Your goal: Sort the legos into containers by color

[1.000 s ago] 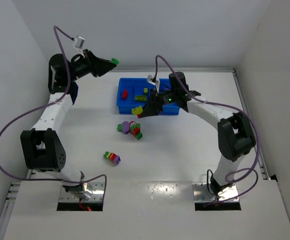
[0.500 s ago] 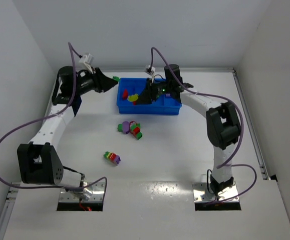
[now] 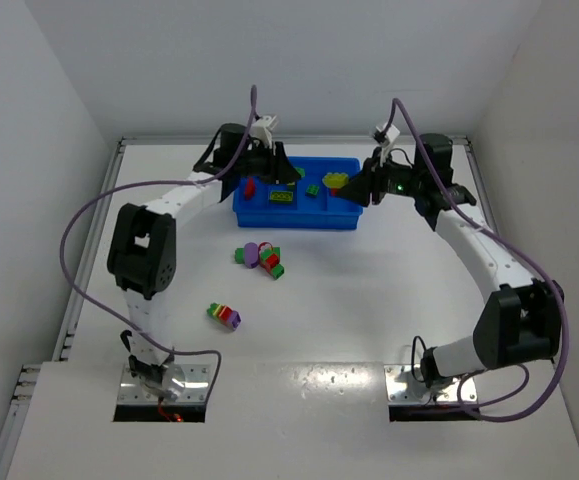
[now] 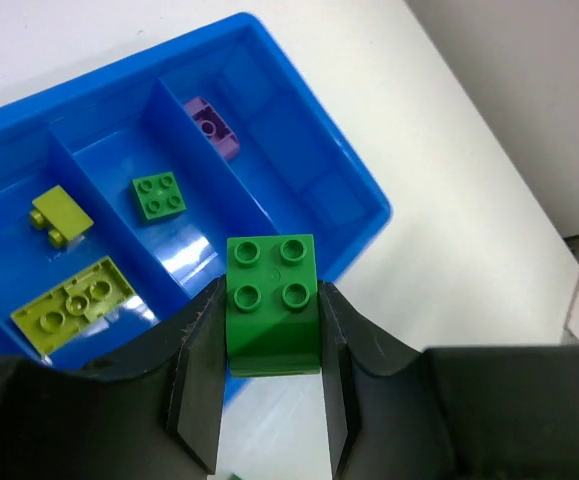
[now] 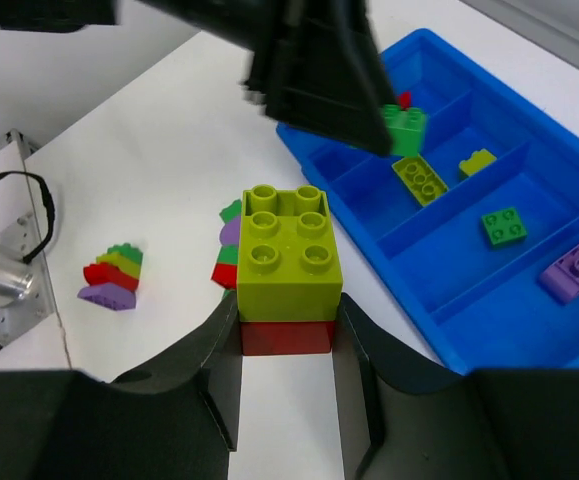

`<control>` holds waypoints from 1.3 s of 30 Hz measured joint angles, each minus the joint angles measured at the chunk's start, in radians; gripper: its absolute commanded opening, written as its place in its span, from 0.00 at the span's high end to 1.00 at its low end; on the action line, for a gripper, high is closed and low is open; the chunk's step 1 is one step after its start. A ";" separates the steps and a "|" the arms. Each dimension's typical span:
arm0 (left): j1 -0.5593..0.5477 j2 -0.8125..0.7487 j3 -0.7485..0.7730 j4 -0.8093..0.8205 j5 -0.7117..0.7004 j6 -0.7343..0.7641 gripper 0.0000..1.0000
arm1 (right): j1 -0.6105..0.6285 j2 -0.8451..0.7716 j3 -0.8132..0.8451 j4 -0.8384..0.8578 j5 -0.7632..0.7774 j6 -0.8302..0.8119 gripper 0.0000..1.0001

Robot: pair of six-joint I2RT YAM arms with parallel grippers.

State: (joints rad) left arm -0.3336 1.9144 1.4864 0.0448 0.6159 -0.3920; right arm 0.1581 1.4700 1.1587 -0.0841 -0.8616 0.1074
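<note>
Pinching the green brick (image 4: 271,285), left gripper (image 4: 270,312) presents its studs camera-ward.

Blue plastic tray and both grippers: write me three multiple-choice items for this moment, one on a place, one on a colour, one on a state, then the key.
1. The flat green plastic brick in the shallow blue plastic tray lies: A. on the rim; B. alone in one compartment; C. atop another brick.
2. The two-brick plastic stack in the right gripper is: A. yellow-green over red; B. purple over green; C. all red.
3. The left gripper is: A. open and empty; B. shut on a square green plastic brick; C. shut on nothing.
Key: 1 B, nothing else shares its compartment. 2 A, yellow-green studs on top, red below. 3 B, the jaws clamp its sides.
</note>
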 measured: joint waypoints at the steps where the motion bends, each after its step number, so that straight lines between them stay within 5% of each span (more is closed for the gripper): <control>1: -0.007 0.038 0.032 -0.005 -0.007 0.000 0.96 | -0.002 -0.021 -0.014 -0.007 0.002 -0.004 1.00; 14: -0.064 0.266 0.203 -0.059 -0.052 0.007 0.83 | -0.048 -0.071 -0.068 -0.095 0.045 -0.022 1.00; 17: -0.087 0.295 0.230 -0.064 -0.053 0.013 0.61 | -0.048 -0.076 -0.068 -0.105 0.047 -0.026 1.00; 18: -0.093 0.304 0.239 -0.064 -0.055 0.014 0.43 | -0.048 -0.076 -0.068 -0.106 0.047 -0.029 1.00; 20: -0.100 0.317 0.251 -0.068 -0.061 0.019 0.32 | -0.048 -0.076 -0.068 -0.113 0.048 -0.032 1.00; 29: -0.080 0.303 0.232 -0.020 0.012 -0.027 0.25 | -0.051 -0.075 -0.069 -0.165 0.023 -0.120 1.00; 39: 0.030 0.089 0.147 0.081 0.534 -0.108 0.27 | -0.029 -0.005 -0.062 -0.293 -0.098 -0.334 1.00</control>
State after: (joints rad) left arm -0.3038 2.0029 1.6333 0.1257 1.1500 -0.5003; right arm 0.1287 1.4647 1.0969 -0.3767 -0.9596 -0.2264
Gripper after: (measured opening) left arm 0.728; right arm 0.353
